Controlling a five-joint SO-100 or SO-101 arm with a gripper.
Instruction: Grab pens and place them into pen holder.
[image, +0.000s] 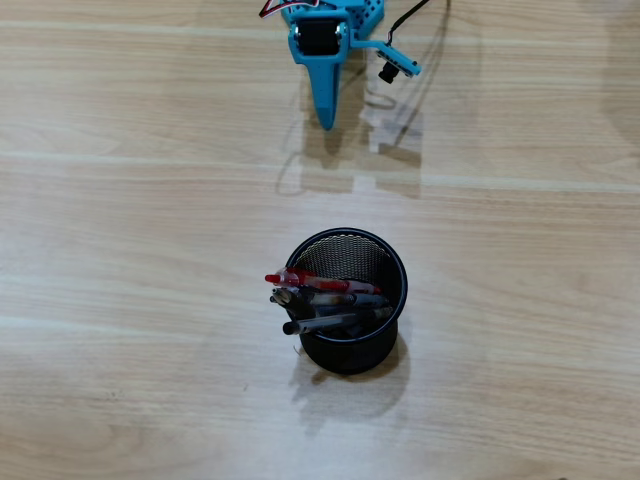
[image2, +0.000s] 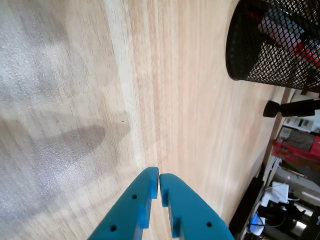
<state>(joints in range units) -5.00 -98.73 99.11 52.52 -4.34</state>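
The black wire-mesh pen holder (image: 352, 300) stands upright on the wooden table, below centre in the overhead view, and at the top right in the wrist view (image2: 255, 45). Several pens (image: 325, 300) lie inside it, leaning to its left rim; a red one (image: 300, 281) is uppermost. In the wrist view red pen parts (image2: 303, 50) show through the mesh. My blue gripper (image: 326, 122) hangs at the top of the overhead view, well away from the holder, pointing toward it. In the wrist view the gripper (image2: 159, 175) is shut, tips together, with nothing held.
A black cable (image: 420, 60) and a small camera (image: 388, 72) trail beside the arm at the top of the overhead view. The table's far edge, with boxes and clutter (image2: 295, 150) beyond it, shows at the right of the wrist view.
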